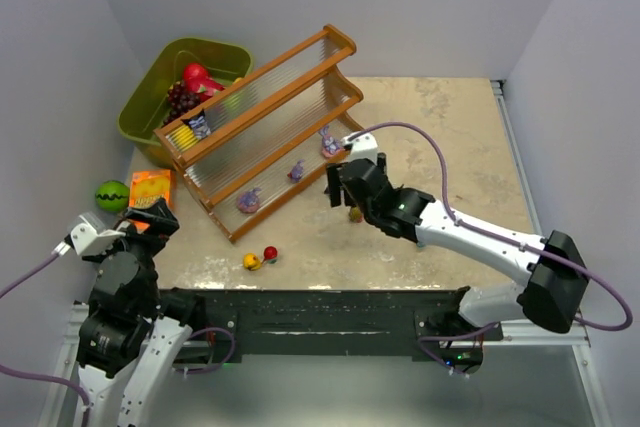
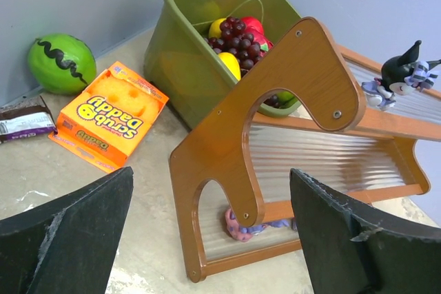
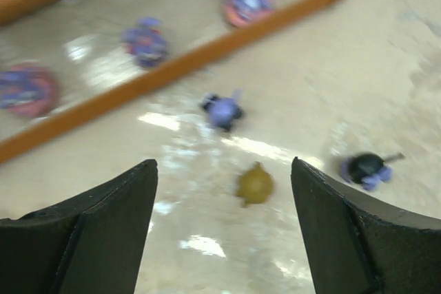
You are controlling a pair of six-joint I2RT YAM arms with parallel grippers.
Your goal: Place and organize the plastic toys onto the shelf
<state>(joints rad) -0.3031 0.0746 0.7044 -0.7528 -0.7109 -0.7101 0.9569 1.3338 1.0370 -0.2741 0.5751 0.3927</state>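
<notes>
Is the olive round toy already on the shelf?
No, the olive round toy lies on the table, outside the orange-brown frame of the shelf.

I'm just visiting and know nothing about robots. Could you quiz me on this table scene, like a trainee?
1. True or false: the red toy and the yellow toy already sit on the shelf.
2. How many purple-pink figurines stand on the shelf's lowest tier? A one, B three, C five.
3. Fill in: the dark figurine on the shelf stands on its ___ tier.
Key: 1 false; 2 B; 3 top.
</notes>
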